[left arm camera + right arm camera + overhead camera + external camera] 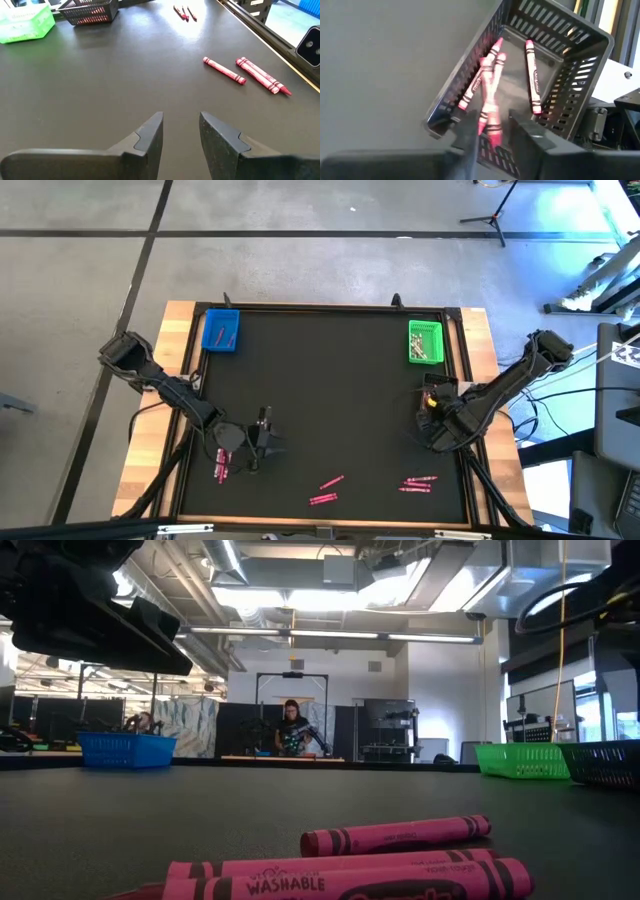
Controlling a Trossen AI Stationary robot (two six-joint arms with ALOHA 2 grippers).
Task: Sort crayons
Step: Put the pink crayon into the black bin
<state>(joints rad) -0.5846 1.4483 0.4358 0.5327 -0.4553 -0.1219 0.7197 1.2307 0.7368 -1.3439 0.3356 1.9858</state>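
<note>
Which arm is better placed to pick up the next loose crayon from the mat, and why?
Left. The left gripper hangs open over the mat, with loose crayons ahead of it. The right gripper is over the dark basket, a crayon between its fingers.

The table (330, 380) has a matte black top framed by pale wooden edges. The crayons (224, 70) ahead of the left pincer (181, 131) are magenta-pink with black bands near the ends and black lettering along the wrapper. The basket (560, 65) just beyond the right pincer (492, 132) is black slatted mesh, with more pink, black-banded crayons inside. The blue tray (221, 330) is bright blue; the green tray (425, 342) is vivid green. Both pincers are dark grey, almost black.
</note>
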